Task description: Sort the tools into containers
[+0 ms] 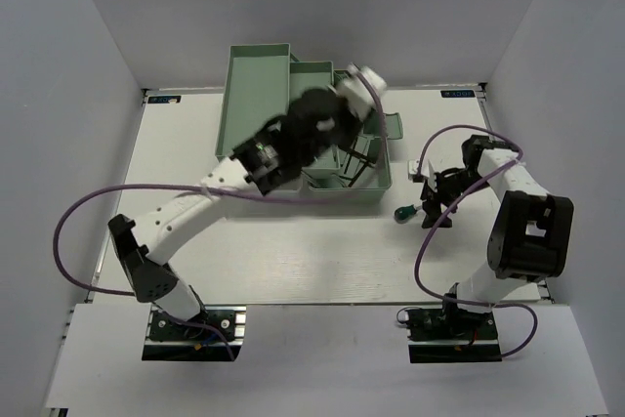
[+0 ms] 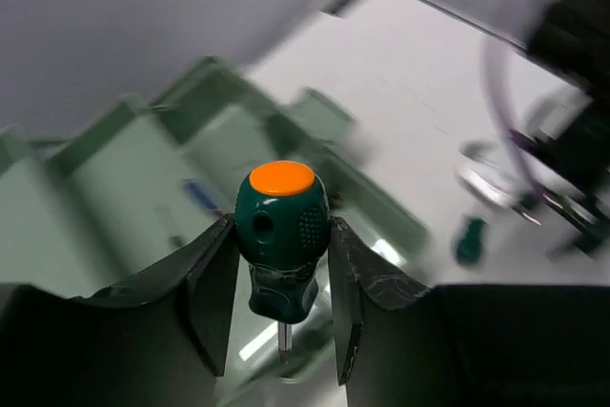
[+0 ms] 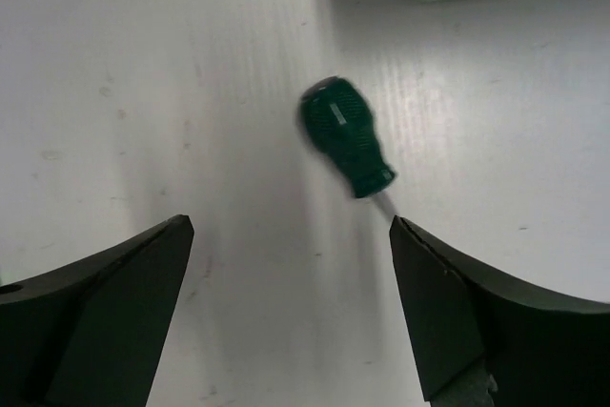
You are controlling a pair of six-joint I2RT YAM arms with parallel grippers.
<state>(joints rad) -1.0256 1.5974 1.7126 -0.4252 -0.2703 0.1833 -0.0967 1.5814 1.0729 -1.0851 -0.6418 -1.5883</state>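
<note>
Item 1: left tool point(image 2: 282, 335). Clamped on a stubby green screwdriver with an orange cap point(image 2: 282, 240). One finger presses each side of the handle, cap toward the wrist camera, short metal tip pointing away. It hangs above the toolbox point(image 1: 256, 95), over the stepped compartments; the wrist view is too blurred to tell which one.

Item 2: toolbox. Pale green, fold-out trays spread, standing at the far middle of the desk point(image 1: 293, 261).

Item 3: right tool point(image 3: 289, 226). Jaws spread wide, gripping nothing, poised over the second screwdriver point(image 3: 345, 140).

Item 4: second screwdriver. Stubby, green handle, lying flat on the desk just right of the toolbox's near right corner, touching neither finger.
</note>
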